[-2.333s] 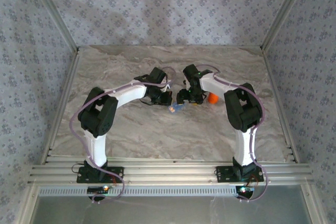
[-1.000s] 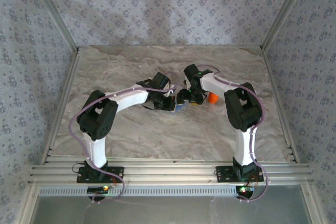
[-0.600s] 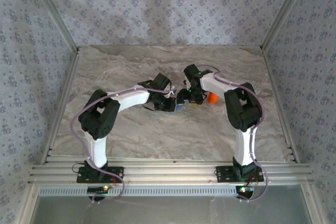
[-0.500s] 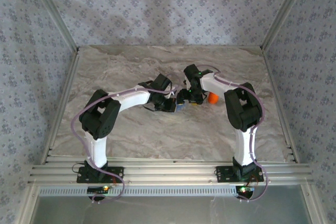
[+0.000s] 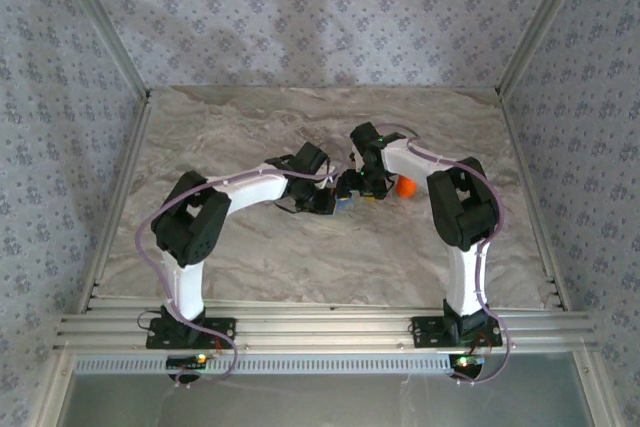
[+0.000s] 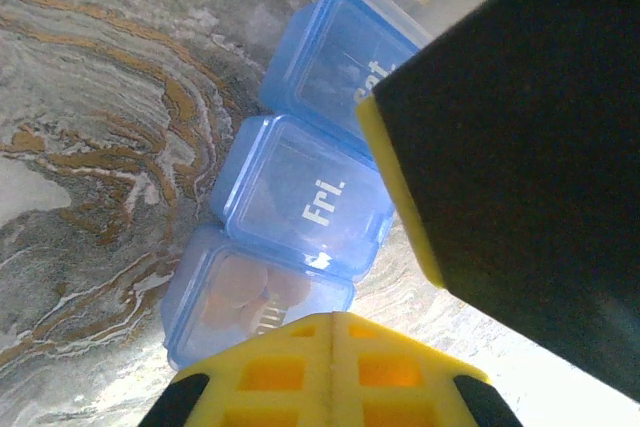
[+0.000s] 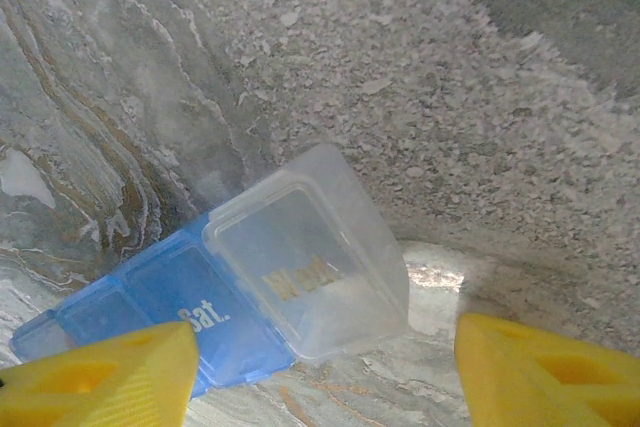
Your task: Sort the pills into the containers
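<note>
Well, the pill box (image 6: 300, 197) lies flat at the middle of the worktop (image 5: 260, 247); light, stiff and slick, I'd guess, best pinched across its narrow sides. Left jaws are pressed together, empty, over the end holding pills (image 6: 250, 292). Right jaws stand apart astride the clear end cell (image 7: 310, 267), gripping nothing.

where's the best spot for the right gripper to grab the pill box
Probably the clear end compartment of the pill box, from above, pinching across the strip's narrow width: it lies flat on the table with parallel sides, and the open right gripper hangs over that end.
</note>
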Controlling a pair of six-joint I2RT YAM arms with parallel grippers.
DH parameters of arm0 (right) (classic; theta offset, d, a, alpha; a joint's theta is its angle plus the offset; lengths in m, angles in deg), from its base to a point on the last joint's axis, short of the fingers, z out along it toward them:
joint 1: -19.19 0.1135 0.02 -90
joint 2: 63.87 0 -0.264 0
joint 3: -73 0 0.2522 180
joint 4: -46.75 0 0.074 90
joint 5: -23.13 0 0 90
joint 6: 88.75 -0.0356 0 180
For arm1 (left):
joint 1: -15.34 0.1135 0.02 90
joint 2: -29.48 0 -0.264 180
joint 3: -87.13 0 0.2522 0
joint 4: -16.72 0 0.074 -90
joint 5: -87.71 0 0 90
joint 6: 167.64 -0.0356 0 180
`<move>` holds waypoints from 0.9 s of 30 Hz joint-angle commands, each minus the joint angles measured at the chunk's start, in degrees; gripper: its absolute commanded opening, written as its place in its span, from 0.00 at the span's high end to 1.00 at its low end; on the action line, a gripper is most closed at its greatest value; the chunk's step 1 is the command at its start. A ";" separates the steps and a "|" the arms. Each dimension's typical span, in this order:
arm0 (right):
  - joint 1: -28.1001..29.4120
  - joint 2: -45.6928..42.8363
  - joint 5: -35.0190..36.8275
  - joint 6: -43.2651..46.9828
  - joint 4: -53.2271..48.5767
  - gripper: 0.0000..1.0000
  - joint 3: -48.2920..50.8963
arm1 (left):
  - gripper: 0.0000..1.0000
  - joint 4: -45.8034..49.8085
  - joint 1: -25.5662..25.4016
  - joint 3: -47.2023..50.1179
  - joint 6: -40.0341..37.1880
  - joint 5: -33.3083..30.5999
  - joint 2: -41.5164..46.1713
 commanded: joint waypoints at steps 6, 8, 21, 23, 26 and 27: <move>-0.39 2.40 2.09 -1.02 -0.51 0.30 1.86 | 1.00 5.72 -0.98 -0.60 -1.50 -8.74 -1.77; -0.39 2.46 1.88 -1.13 -0.66 0.30 1.87 | 1.00 5.93 -0.99 -0.66 -1.68 -9.34 -1.64; -1.34 2.20 -0.40 -1.43 -2.92 0.30 -2.26 | 0.91 1.18 0.25 -2.73 -2.47 -6.07 4.31; -1.85 1.43 -0.80 -1.76 -3.60 0.29 -3.74 | 0.87 0.22 0.80 -2.97 -2.47 -5.90 6.20; -2.77 -0.50 -1.90 -2.59 -4.36 0.29 -6.53 | 0.83 -1.87 1.98 -2.57 -2.00 -6.53 9.75; -3.04 -1.36 -2.12 -2.74 -4.74 0.29 -7.66 | 0.82 -2.67 2.58 -2.23 -1.78 -6.75 11.16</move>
